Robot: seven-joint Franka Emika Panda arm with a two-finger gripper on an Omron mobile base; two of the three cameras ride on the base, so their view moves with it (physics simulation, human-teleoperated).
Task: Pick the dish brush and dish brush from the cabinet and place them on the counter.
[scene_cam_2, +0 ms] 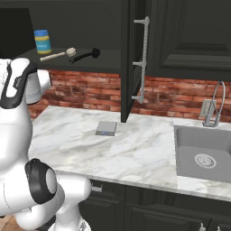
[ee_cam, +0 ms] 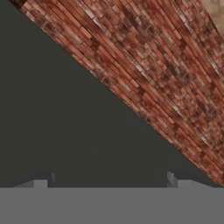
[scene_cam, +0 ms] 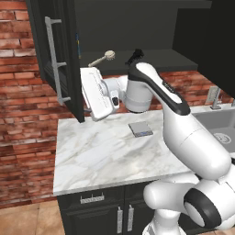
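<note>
Both brushes (scene_cam_2: 67, 53) on cabinet (scene_cam_2: 90, 61) shelf

light: even, soft, bright | shadows: faint; cabinet (scene_cam: 137, 27) interior dim | glare: none | focus: hand view blurry

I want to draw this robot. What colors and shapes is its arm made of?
The arm is glossy white, built from fat rounded tubes. Black bands curve over its joints. The hand is a boxy white block with a small dark round spot. Its fingers have small grey tips. No cables show.
</note>
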